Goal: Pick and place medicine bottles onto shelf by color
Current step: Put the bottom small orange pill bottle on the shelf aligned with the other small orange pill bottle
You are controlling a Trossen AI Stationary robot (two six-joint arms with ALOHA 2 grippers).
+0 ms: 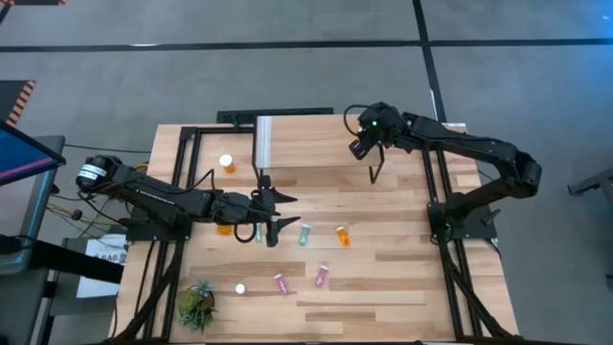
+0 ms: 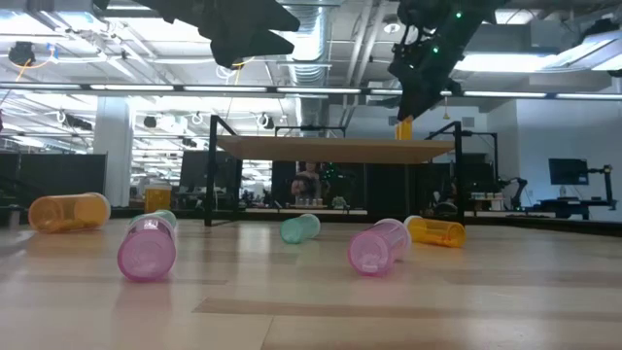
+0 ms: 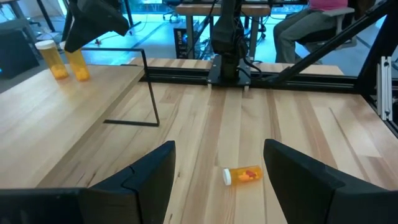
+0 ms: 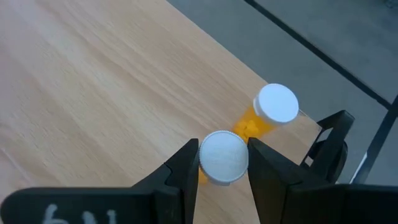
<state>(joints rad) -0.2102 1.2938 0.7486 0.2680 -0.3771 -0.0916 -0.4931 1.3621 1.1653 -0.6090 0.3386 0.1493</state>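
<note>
Nearest the table's 6 o'clock edge, two pink bottles lie on their sides, one toward 7 o'clock and the other closer to the middle. A bit deeper in there's a teal bottle, also lying down.

Just to its 3 o'clock is the lying orange bottle. I'd say that's the one that matters for the next pick. The left claw hovers over the middle of the table with its fingers spread wide and nothing between them. Seen from overhead, that orange bottle sits near the claw's 4 o'clock, a short reach away. Its long axis runs roughly 12-to-6 with the white cap toward 12, so it lies crosswise to the way the claw points. My guess is the fingers could straddle the body without much twisting. The left arm is clearly the nearer one for it, and the right arm is busy anyway.

Further back, toward 12 o'clock, is the shelf. The right claw is above its 3 o'clock end, clamped on the white cap of an upright orange bottle. A second upright orange bottle stands just beside it, near the shelf's edge. I can't tell if the held one is actually resting on the wood or hanging just above it. If it's down, letting go looks like all that's left for that one.
</note>
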